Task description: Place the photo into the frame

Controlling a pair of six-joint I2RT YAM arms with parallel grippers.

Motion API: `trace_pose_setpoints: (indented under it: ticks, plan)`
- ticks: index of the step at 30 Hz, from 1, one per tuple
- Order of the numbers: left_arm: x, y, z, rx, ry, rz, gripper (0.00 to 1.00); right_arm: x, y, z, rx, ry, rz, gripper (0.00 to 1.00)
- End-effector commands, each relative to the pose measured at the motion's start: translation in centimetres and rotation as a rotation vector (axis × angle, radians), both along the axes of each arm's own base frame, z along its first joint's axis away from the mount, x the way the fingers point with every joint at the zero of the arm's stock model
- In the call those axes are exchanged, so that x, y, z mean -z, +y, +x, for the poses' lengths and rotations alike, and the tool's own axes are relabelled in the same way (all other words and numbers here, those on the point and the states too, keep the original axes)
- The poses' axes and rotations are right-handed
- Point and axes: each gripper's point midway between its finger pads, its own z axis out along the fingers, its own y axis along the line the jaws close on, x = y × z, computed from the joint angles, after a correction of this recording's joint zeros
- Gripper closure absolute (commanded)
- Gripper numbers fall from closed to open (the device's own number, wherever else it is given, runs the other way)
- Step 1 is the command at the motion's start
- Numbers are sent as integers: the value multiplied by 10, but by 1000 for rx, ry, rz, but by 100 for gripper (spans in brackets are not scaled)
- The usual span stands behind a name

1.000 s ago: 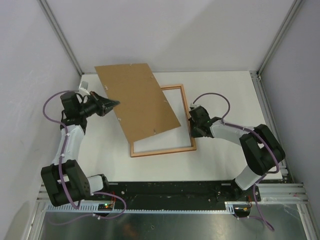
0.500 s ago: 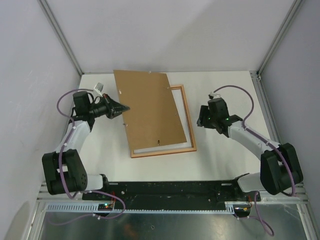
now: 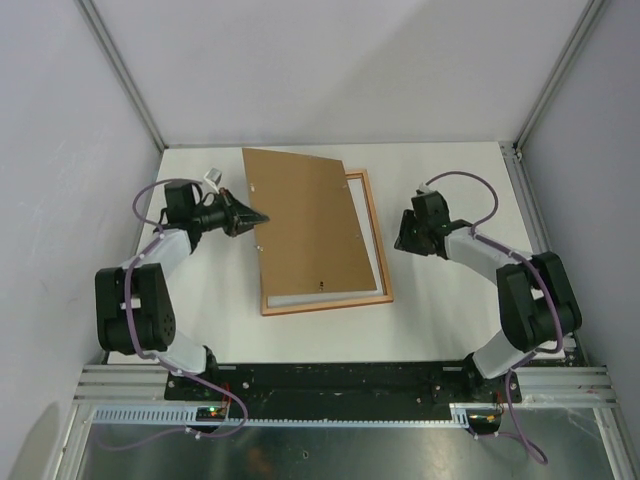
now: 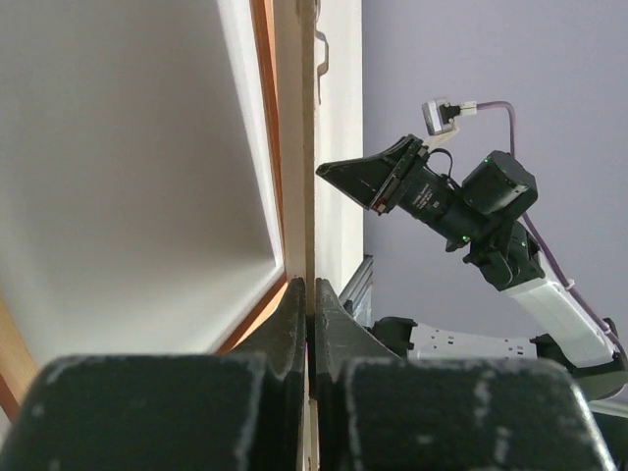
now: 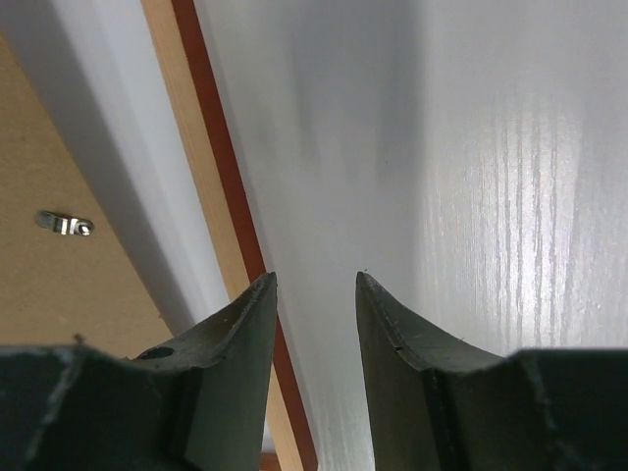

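The frame (image 3: 325,303), a large thin rectangular picture frame with a red-orange face, lies flat on the white table (image 3: 450,190). Its long axis runs away from the arm bases and leans a little to the left at the far end. The photo you cannot see in any view. It may be under the board, but the pictures do not tell this, so do not count on it.

A plain brown rectangular backing board (image 3: 305,225) covers most of the frame's opening. Its long axis is almost in line with the frame's but not quite: the far end passes over the far rail, and a pale strip of the opening is uncovered at the near end. The left gripper (image 3: 262,218) has its fingers pressed together on the left long edge of this board, and in the left wrist view you see the pinch on the thin edge (image 4: 309,304).

The right gripper (image 5: 312,294) is spread and holds nothing. It hovers just beside the frame's right long rail, on the outside, over bare table.

So the coming move turns on the left arm, in my judgement. The board must turn slightly and slide toward the near rail until its edges are parallel with the frame. The right arm is nearer to the right rail and can steady it there.
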Motion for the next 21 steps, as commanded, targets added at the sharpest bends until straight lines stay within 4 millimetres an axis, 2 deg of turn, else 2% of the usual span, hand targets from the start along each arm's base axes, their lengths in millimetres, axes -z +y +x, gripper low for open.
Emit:
trace_pose_setpoints:
  ticks: [1,14,21]
  plan:
    - [-23,-9,4,77,-120,-51,100,-5,12,19,1,-31,41,58]
    - [4,-17,7,96,-73,-55,100,21,17,17,-12,21,22,60]
    - [11,-17,9,100,-64,-55,100,25,24,17,-26,29,20,61]
